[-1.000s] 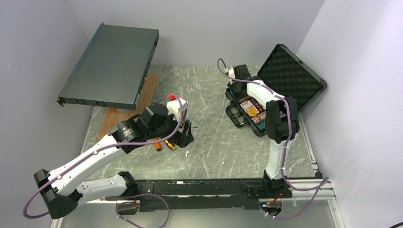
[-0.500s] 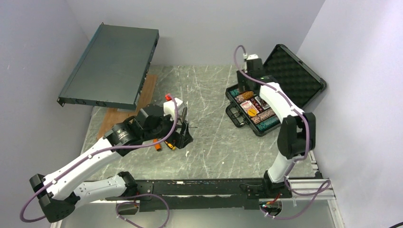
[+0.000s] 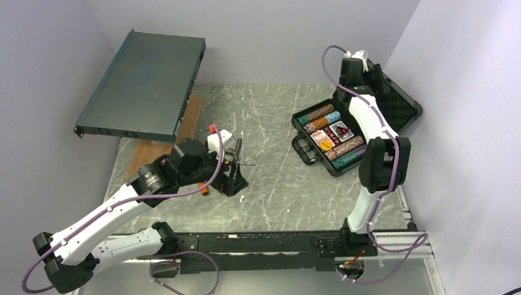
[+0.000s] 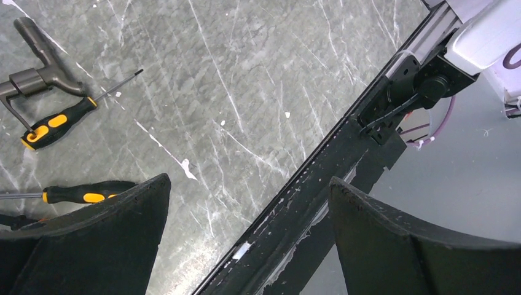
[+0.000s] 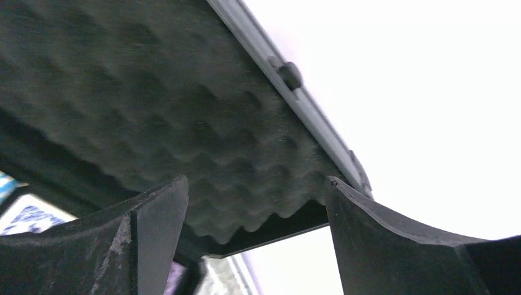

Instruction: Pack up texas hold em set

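Observation:
The black case of the texas hold em set lies open at the table's right side. Its tray holds rows of striped poker chips and card decks. The foam-lined lid stands tilted back toward the wall. My right gripper is up at the lid's top left edge. In the right wrist view it is open, with the foam lid close in front and the lid's corner between the jaws, touching neither. My left gripper hangs open over the table's left centre; the left wrist view shows it empty.
Two black-and-yellow-handled screwdrivers and a grey metal handle lie by the left gripper. A large dark-grey rack unit leans at the back left on a wooden board. The black rail runs along the near edge.
My right arm rose from the case's tray to the top edge of the lid, and its jaws opened. The left arm drew back a little toward the near left.

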Controlling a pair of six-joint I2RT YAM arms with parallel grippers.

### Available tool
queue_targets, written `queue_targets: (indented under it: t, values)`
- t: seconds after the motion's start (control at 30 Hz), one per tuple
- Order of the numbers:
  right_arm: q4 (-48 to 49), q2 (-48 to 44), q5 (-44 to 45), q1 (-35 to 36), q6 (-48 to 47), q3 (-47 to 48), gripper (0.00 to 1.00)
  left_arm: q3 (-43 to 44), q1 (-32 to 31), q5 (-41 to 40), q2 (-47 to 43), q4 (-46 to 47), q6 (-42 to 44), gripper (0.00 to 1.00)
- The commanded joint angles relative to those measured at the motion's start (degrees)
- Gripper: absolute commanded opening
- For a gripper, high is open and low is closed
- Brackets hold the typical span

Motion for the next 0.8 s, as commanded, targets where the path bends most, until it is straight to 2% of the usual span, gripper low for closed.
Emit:
queue_targets:
  t: [0.0,0.17,0.43,0.67,0.77]
  values:
    - [4.8,0.7,4.7,-5.0,-8.4,4.1,0.82,2.3,0.2,2.6,0.3,-0.4,-0.4,0.99]
    - [3.3,3.4,2.8,-8.0,-9.0,9.2,0.74,3.1,0.1,2.9,1.5,-1.7,-0.4,0.99]
    - [0.6,5.4,-2.2,-10.6,-7.6,11.8,0.65,7.9,0.2,3.7,5.2,-5.4,0.3,1.00]
    - [-2.8,5.7,-5.7,-11.2,-5.8,11.5,0.60,9.0,0.2,4.0,6.7,-5.0,-0.4,0.99]
    - [-1.2,3.2,-6.3,-11.3,-5.2,8.0,0.61,9.5,0.2,4.5,7.4,-4.7,-0.5,0.99]
